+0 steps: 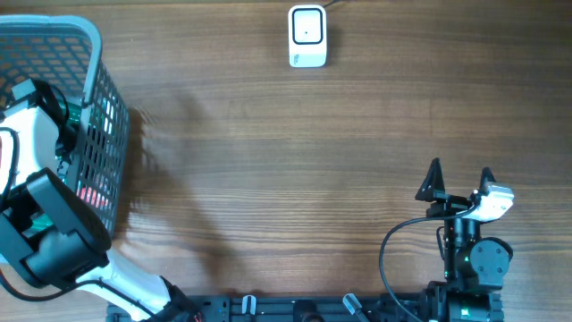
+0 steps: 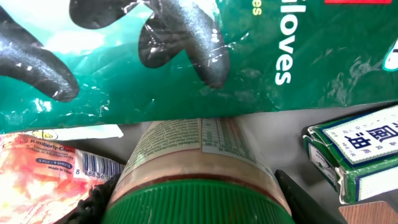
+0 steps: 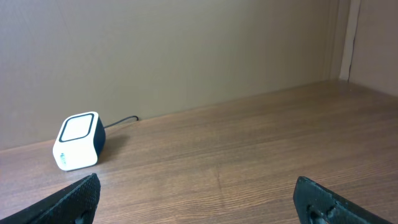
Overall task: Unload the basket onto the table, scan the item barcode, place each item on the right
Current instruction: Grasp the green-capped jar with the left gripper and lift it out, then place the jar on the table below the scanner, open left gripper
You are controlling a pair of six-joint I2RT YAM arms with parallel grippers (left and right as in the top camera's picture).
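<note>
In the left wrist view, a jar (image 2: 199, 155) with a green ribbed lid (image 2: 199, 202) lies inside the basket. My left gripper (image 2: 196, 205) straddles it, and both black fingers (image 2: 93, 202) press against its sides just below the lid. No barcode shows on the jar. The white scanner (image 1: 307, 36) stands at the table's far edge and also appears in the right wrist view as the scanner (image 3: 79, 140). My right gripper (image 1: 460, 179) rests open near the front right, with nothing between its fingertips (image 3: 314, 202).
The grey mesh basket (image 1: 98, 116) sits at the left edge with my left arm (image 1: 36, 179) reaching into it. Around the jar lie a green gloves pack (image 2: 155, 56), a red tissue pack (image 2: 43, 168) with a printed barcode, and a green box (image 2: 357, 149).
</note>
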